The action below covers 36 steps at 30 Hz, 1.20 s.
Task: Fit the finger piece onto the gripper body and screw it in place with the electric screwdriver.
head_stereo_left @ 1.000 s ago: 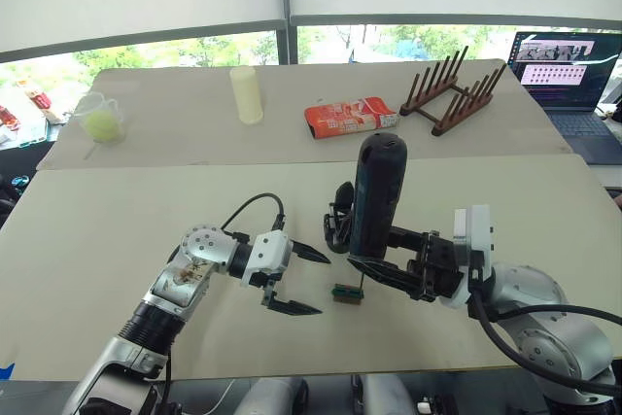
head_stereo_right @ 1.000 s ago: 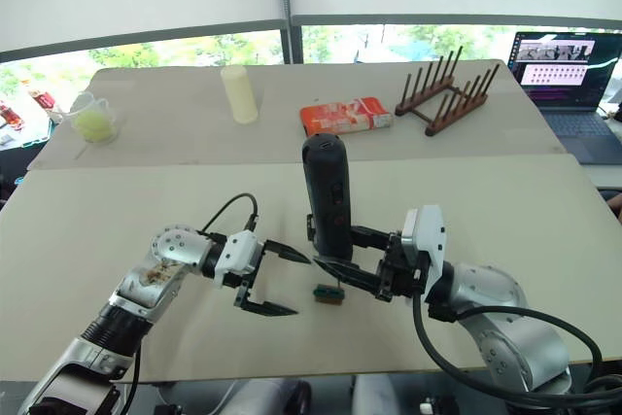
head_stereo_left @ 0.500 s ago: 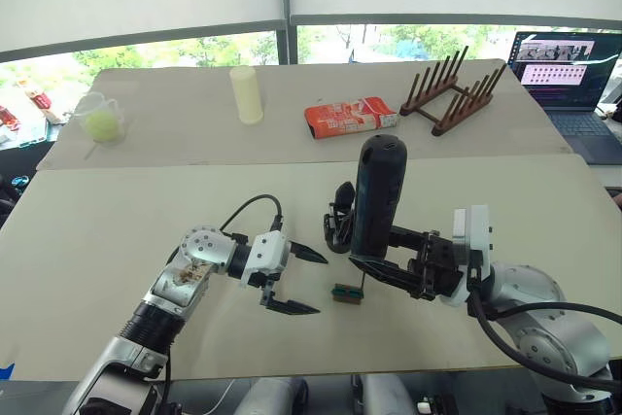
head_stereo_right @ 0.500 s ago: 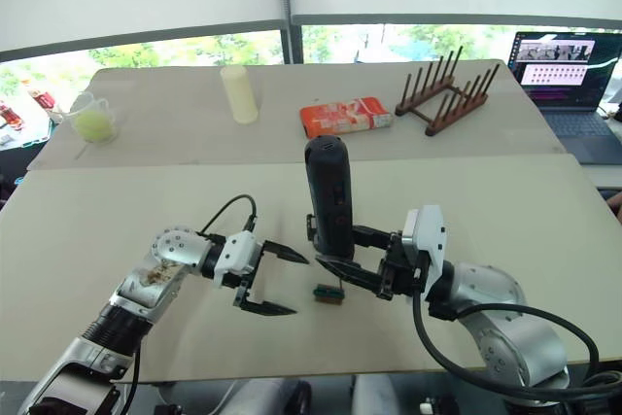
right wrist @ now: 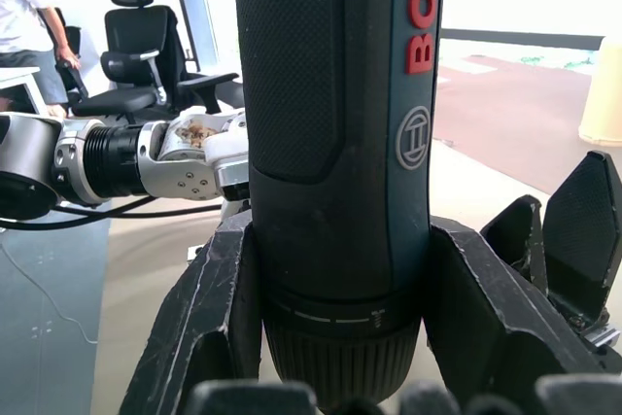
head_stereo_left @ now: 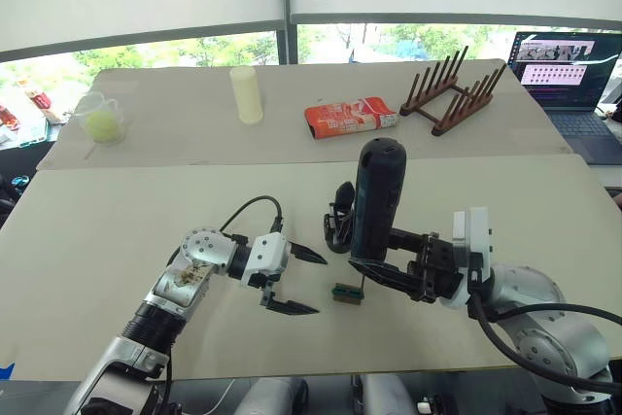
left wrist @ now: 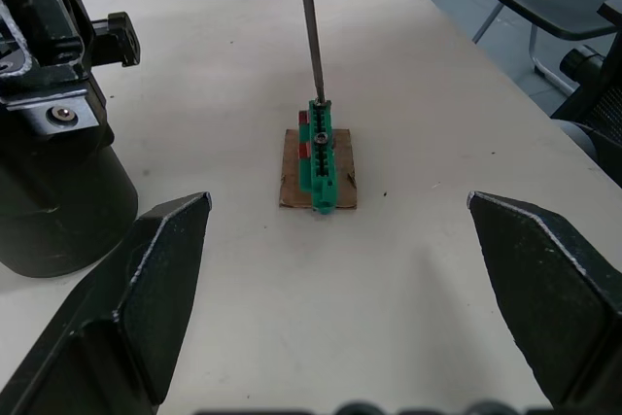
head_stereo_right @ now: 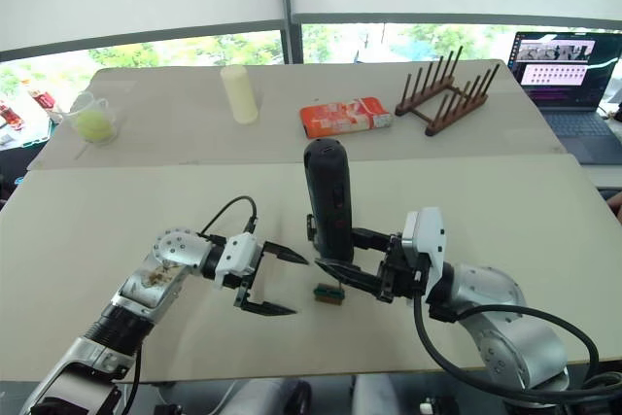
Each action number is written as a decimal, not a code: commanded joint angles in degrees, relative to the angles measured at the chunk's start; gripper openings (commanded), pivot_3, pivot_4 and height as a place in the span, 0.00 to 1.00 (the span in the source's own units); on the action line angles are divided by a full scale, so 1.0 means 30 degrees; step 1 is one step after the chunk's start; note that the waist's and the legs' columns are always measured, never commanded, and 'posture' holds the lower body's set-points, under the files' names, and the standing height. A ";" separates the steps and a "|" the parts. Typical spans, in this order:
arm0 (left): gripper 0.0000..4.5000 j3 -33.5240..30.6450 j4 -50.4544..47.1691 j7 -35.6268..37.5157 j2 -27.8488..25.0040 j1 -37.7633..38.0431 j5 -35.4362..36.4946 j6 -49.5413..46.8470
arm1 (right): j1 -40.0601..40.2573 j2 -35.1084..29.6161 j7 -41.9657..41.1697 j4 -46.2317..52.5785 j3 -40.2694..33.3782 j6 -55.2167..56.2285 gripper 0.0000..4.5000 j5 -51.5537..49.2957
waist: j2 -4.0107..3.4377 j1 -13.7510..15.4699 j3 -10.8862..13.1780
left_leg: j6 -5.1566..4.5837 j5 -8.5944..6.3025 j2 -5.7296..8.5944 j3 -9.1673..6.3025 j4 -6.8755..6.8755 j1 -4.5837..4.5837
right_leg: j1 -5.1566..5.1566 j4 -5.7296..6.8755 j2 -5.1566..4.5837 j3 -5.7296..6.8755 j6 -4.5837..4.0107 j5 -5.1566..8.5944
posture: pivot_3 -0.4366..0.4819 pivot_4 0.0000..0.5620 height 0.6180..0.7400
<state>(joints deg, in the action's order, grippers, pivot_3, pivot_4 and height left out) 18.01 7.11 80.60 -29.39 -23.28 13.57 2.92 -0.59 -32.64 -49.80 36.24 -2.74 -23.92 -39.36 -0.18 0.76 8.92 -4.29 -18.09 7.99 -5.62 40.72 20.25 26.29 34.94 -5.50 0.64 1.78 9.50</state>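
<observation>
Nothing has shifted: right end effector [head_stereo_left: 389,269] clamps the upright electric screwdriver [head_stereo_left: 376,196], bit on the green block [left wrist: 320,158], which could skid unheld beside the wide-open, empty left end effector [head_stereo_left: 292,279].

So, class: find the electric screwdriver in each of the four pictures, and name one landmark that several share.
Left eye view: electric screwdriver upright at centre, clamped in the right gripper.
Right eye view: upright, centre.
Left wrist view: its thin metal bit at top centre, tip on the block.
Right wrist view: its thick body between the fingers.
Shared landmark: the small green-and-brown block under the bit.
</observation>
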 commanded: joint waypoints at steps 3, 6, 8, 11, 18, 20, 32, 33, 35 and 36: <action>1.00 -0.0064 -0.0147 0.0016 0.0125 -0.0132 0.0080 0.0472 | -0.0142 0.0096 -0.0054 0.0766 -0.0127 0.0703 0.42 -0.0254 | 0.0000 0.0000 0.0000 | 0.0000 0.0000 0.0000 0.0001 0.0000 0.0000 | 0.0000 0.0000 -0.0001 0.0000 0.0000 0.0000 | 0.48 0.27 1.00; 1.00 -0.0040 -0.0141 -0.0001 0.0167 -0.0116 0.0077 0.0515 | -0.0188 0.0074 -0.0064 0.0732 -0.0149 0.0697 0.42 -0.0250 | 0.0000 0.0002 0.0000 | 0.0000 0.0000 0.0000 0.0001 0.0000 0.0000 | 0.0000 0.0000 -0.0001 0.0000 0.0000 0.0000 | 0.48 0.27 1.00; 1.00 -0.0003 -0.0137 -0.0022 0.0215 -0.0101 0.0045 0.0555 | -0.0134 0.0056 -0.0092 0.0718 -0.0157 0.0730 0.42 -0.0210 | 0.0000 0.0002 0.0000 | 0.0000 0.0000 0.0000 0.0001 0.0000 0.0000 | 0.0000 0.0000 0.0000 -0.0001 0.0000 0.0000 | 0.48 0.27 1.00; 1.00 0.0025 -0.0105 -0.0027 0.0274 -0.0113 0.0013 0.0589 | -0.0078 0.0084 -0.0071 0.0734 -0.0120 0.0761 0.42 -0.0145 | 0.0000 0.0000 0.0000 | 0.0000 0.0000 0.0000 0.0001 0.0000 0.0000 | 0.0000 -0.0001 -0.0001 -0.0002 0.0000 0.0000 | 0.48 0.27 1.00; 1.00 0.0065 0.0001 0.0016 0.0333 -0.0203 0.0011 0.0646 | -0.0118 0.0201 -0.0116 0.0450 -0.0146 0.0879 0.42 0.0045 | 0.0000 0.0001 0.0000 | 0.0000 0.0000 0.0000 0.0001 0.0001 0.0000 | 0.0000 0.0001 0.0000 0.0000 0.0000 0.0000 | 0.48 0.27 1.00; 1.00 0.0065 0.0005 0.0034 0.0320 -0.0206 0.0016 0.0648 | -0.0097 0.0233 -0.0134 0.0459 -0.0154 0.0894 0.42 0.0085 | 0.0000 0.0002 0.0000 | 0.0000 0.0000 0.0000 0.0001 0.0000 0.0000 | 0.0000 0.0000 0.0000 -0.0001 0.0000 0.0000 | 0.48 0.27 1.00; 1.00 0.0029 0.0194 0.0059 0.0320 -0.0354 0.0003 0.0674 | -0.0078 0.0259 -0.0104 0.0683 -0.0116 0.0800 0.42 0.0031 | 0.0000 -0.0001 0.0000 | 0.0000 0.0000 0.0000 0.0001 0.0000 0.0000 | 0.0000 0.0000 0.0000 -0.0001 0.0000 0.0000 | 0.48 0.27 1.00; 1.00 0.0031 0.0206 0.0052 0.0339 -0.0369 0.0011 0.0658 | -0.0084 0.0234 -0.0056 0.0790 -0.0156 0.0730 0.42 -0.0046 | 0.0000 0.0000 0.0000 | 0.0000 0.0000 0.0000 0.0000 0.0000 0.0000 | 0.0000 0.0001 0.0001 -0.0001 0.0000 0.0000 | 0.48 0.27 1.00; 1.00 0.0043 0.0256 0.0042 0.0382 -0.0398 0.0013 0.0655 | -0.0091 0.0181 0.0046 0.1025 -0.0250 0.0581 0.42 -0.0227 | 0.0000 0.0002 0.0000 | 0.0000 0.0000 0.0000 0.0000 0.0001 0.0000 | 0.0000 0.0000 0.0000 -0.0001 0.0000 0.0000 | 0.48 0.27 1.00; 1.00 0.0047 0.0271 0.0047 0.0396 -0.0400 0.0018 0.0659 | -0.0097 0.0149 0.0125 0.1194 -0.0302 0.0483 0.42 -0.0351 | 0.0000 0.0004 0.0000 | 0.0000 0.0000 0.0000 0.0001 0.0000 0.0000 | 0.0000 0.0001 0.0000 -0.0001 0.0000 0.0000 | 0.48 0.27 1.00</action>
<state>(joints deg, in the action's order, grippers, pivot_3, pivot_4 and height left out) 18.36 8.22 80.67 -28.49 -23.76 13.46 3.78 -0.59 -32.20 -49.67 36.38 -2.66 -23.78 -38.50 -0.18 0.77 8.92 -4.29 -18.09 7.99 -5.61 40.73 20.25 26.29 34.94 -5.50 0.64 1.78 9.50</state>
